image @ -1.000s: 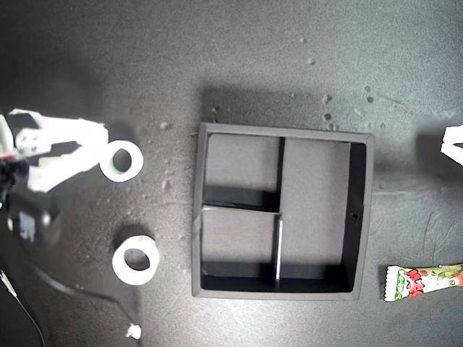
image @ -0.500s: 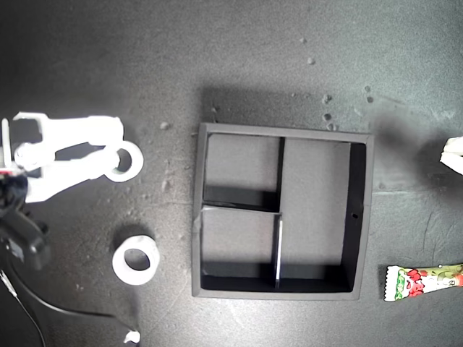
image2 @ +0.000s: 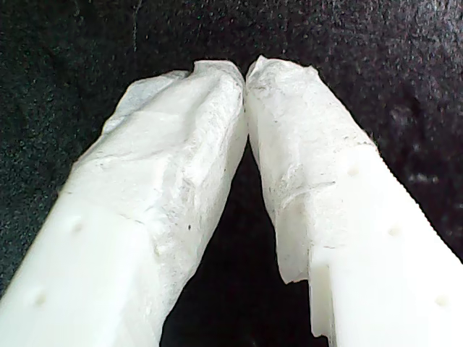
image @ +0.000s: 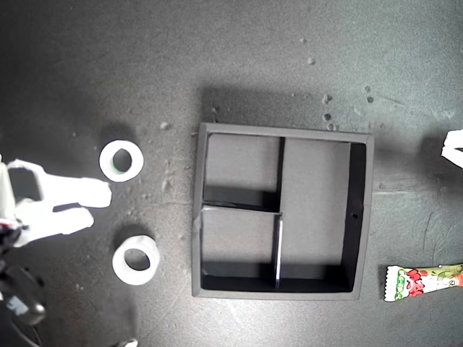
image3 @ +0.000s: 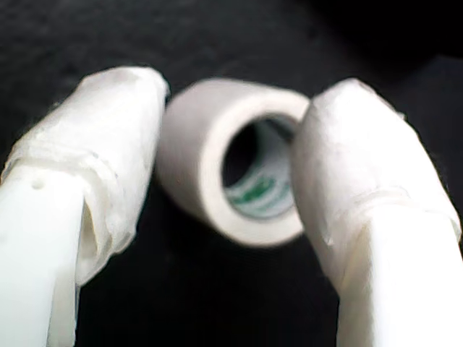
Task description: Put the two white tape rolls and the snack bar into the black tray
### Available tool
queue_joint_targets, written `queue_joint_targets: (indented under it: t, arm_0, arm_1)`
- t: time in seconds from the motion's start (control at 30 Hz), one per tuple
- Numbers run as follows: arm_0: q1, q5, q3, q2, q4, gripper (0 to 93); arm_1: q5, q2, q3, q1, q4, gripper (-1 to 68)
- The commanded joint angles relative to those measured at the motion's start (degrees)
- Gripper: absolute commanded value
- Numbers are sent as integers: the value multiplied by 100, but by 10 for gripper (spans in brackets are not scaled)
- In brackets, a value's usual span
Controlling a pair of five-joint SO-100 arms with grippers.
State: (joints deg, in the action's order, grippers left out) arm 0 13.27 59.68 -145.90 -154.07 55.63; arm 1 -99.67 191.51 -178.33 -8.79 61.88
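Observation:
The black tray (image: 366, 217) lies mid-table, its three compartments holding nothing. Two white tape rolls lie flat toward the exterior view's left, one (image: 105, 162) farther up and one (image: 119, 264) lower. My second gripper (image: 100, 206) is open between them, touching neither. In the second wrist view a tape roll (image3: 195, 166) sits just beyond the spread fingertips of the second gripper (image3: 235, 94); which roll it is I cannot tell. The snack bar (image: 423, 280) lies at the exterior view's lower right edge. My first gripper (image2: 246, 72) is shut on nothing; only its white tip (image: 453, 147) shows at the exterior view's right edge.
Small pale crumbs (image: 327, 108) dot the dark table above the tray and beside the rolls. A white cable connector (image: 130, 342) lies at the exterior view's bottom left, near the second arm's dark body (image: 22, 307).
My second gripper was around the upper roll half a second ago; it has pulled back and down in the exterior view, open. The roll stayed in place. The first gripper barely moved.

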Motion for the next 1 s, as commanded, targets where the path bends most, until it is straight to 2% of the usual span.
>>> queue_joint_targets:
  t: [0.0, 0.3, 0.53, 0.63, 0.87, 0.97]
  arm_0:
    - [-114, -53, 378, 826, -255, 146]
    - [-554, -281, 729, 2127, -642, 162]
    - [-642, -211, 1195, 3226, -633, 163]
    - [-686, -97, 1248, 3577, -642, 159]
    - [-800, -35, 1283, 3981, -694, 132]
    - [-976, -26, 1310, 4017, -668, 75]
  arm_1:
    - [26, 44, -70, 193, -53, -3]
    - [105, 44, -70, 527, -308, -3]
    - [158, 44, -70, 642, -448, -3]
    - [554, 44, -70, 686, -958, -3]
    - [2355, 44, 448, 536, -2909, 1]
    - [2848, 44, 914, 492, -3313, 129]
